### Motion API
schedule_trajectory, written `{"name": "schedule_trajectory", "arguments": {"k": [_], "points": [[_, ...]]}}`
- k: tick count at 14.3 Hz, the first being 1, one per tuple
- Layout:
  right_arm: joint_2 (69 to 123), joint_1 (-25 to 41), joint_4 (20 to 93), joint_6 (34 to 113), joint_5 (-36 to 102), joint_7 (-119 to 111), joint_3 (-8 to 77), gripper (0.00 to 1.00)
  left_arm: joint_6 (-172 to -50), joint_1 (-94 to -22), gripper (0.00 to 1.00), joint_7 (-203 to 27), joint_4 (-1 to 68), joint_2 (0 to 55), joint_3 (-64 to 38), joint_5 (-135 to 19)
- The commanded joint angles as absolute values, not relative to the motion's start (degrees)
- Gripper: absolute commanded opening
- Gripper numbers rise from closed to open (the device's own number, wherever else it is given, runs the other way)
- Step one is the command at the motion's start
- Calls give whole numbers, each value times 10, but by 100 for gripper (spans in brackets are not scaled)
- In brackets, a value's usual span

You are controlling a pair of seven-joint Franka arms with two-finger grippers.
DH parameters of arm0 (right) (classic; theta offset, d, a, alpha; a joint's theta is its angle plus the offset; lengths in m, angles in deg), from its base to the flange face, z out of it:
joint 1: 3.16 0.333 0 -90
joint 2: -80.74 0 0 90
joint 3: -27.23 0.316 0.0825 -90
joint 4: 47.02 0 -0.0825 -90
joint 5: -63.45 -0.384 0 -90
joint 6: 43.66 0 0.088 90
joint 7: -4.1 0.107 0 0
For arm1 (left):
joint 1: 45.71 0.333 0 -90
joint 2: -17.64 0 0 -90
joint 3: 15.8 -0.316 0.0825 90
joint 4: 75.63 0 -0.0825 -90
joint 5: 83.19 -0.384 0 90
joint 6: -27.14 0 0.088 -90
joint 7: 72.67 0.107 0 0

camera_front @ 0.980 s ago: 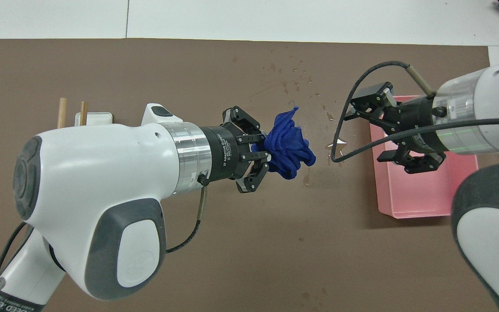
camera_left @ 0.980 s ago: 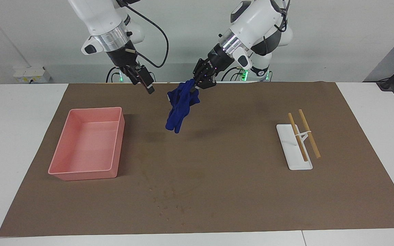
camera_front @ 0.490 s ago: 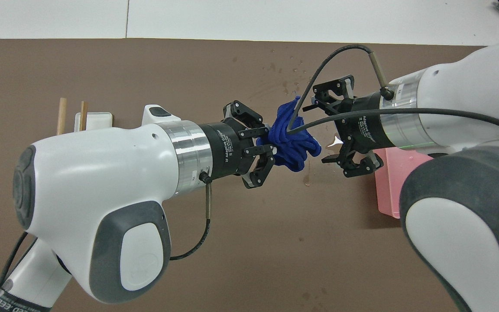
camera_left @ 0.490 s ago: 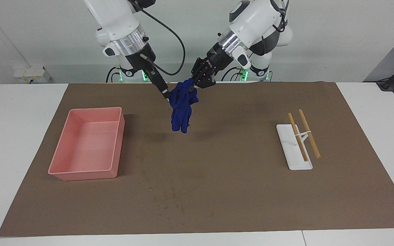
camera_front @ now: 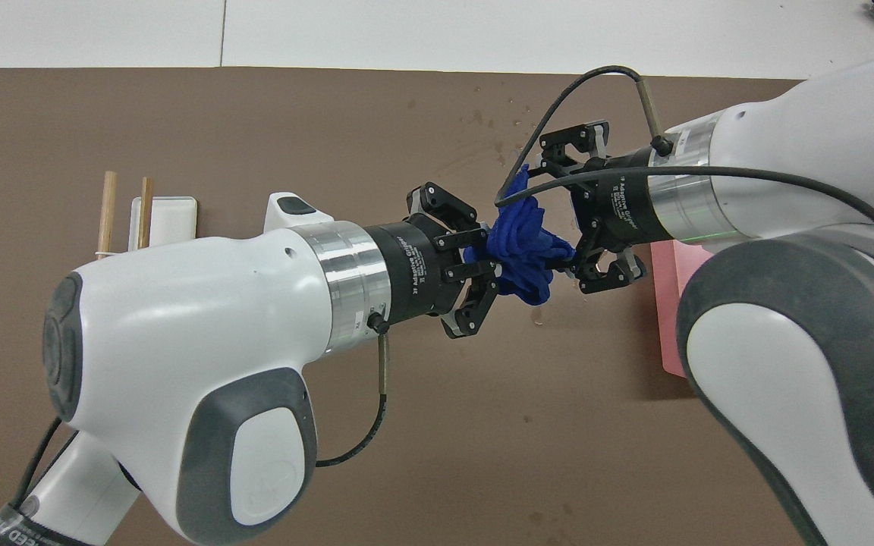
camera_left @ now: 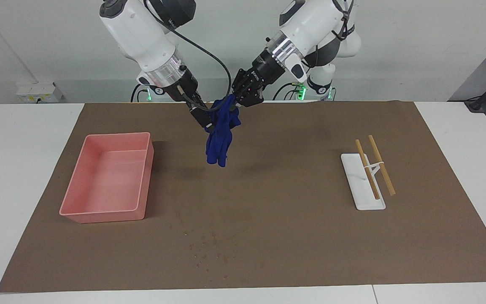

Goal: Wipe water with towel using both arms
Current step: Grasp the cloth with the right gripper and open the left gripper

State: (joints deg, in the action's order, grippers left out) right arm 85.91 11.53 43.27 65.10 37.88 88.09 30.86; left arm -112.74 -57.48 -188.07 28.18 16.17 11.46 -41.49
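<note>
Two pincers, one towel: a handover that could slip

Two pincers meet at the towel [camera_left: 221, 134], which hangs bunched in the air over the mat [camera_left: 268, 236], nearer to the robots than the water drops [camera_left: 205, 249] and clear of the worktop. The left pincer [camera_left: 243, 99] is clamped tight on the towel's top. The right pincer [camera_left: 206, 122] stands with its jaws spread wide at the cloth's side, touching or nearly touching the folds, and grips nothing.

Risks, starting at the robots' end. The towel is a wad, so the right pincer may close on a loose fold and not a corner; the cloth would then fail to spread between the arms. The two pincers are very close, and their links could knock together as the right one shuts. The right arm's cable [camera_front: 558, 114] loops over the cloth in the overhead view and might snag in the jaws. Farther out, the tray [camera_left: 108, 177] sits near the path down to the drops, and a low swing could nudge it. The small rack with two wooden bars lies well apart and looks safe.

Against a second ago, the right pincer has crossed from over the tray's corner to the towel, jaws unchanged. The left pincer has lifted slightly, still holding the towel.
</note>
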Motion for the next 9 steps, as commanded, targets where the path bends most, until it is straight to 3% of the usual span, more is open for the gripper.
{"name": "schedule_trajectory", "arguments": {"k": [1, 3, 6, 7, 8, 9], "points": [[855, 120, 449, 665, 365, 878, 309, 100, -1141, -590, 0, -1886, 287, 153, 109, -399], [848, 130, 472, 668, 365, 865, 309, 99, -1141, -591, 0, -1886, 287, 153, 109, -399], [843, 142, 482, 680, 365, 864, 309, 75, -1142, -591, 0, -1887, 287, 153, 109, -399], [843, 142, 483, 681, 365, 863, 309, 52, -1142, -591, 0, -1887, 287, 153, 109, -399], [844, 142, 483, 680, 365, 863, 309, 20, -1142, -591, 0, -1887, 287, 153, 109, -399], [844, 142, 483, 678, 363, 864, 309, 0, -1142, -591, 0, -1888, 287, 153, 109, -399]]}}
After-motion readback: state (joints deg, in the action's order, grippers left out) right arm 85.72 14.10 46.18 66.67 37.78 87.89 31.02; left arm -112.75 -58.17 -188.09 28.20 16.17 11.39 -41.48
